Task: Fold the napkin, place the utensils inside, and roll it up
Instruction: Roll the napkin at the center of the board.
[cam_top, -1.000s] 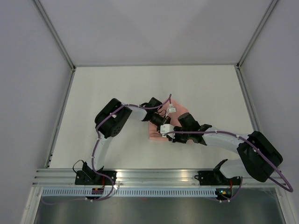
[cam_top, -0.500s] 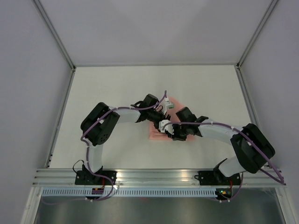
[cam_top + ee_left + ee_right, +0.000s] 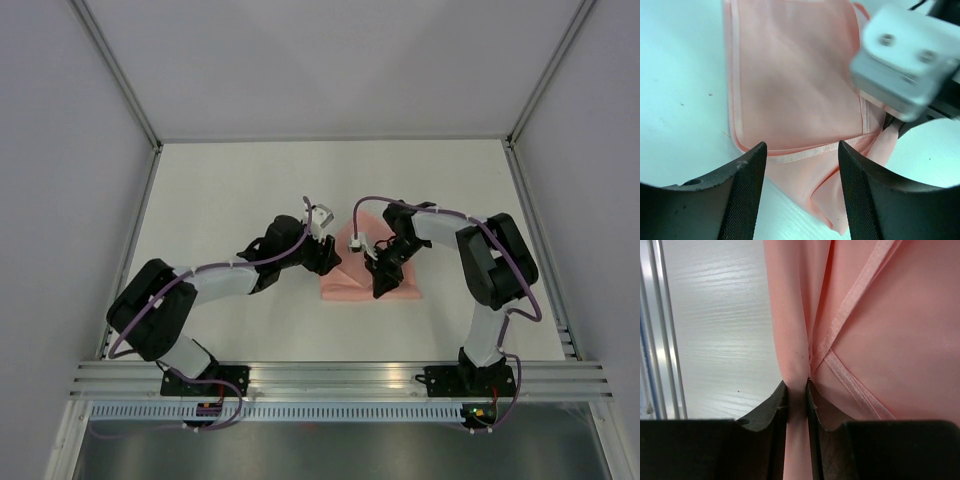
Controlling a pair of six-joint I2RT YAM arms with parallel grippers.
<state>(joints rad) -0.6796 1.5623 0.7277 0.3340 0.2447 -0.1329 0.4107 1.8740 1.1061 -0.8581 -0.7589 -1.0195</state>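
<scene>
Salmon-pink napkin point(image 3: 350, 286) lies folded in the middle of the white table point(image 3: 220, 190). The right gripper point(image 3: 797, 390) pinches a raised fold of the cloth between nearly closed jaws. The left gripper point(image 3: 801, 155) hovers over a hemmed corner, jaws spread, gripping nothing.

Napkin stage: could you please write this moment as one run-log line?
napkin: partly folded | left pincer: open over it, holding nothing | right pincer: shut on a napkin fold | utensils: not visible
</scene>
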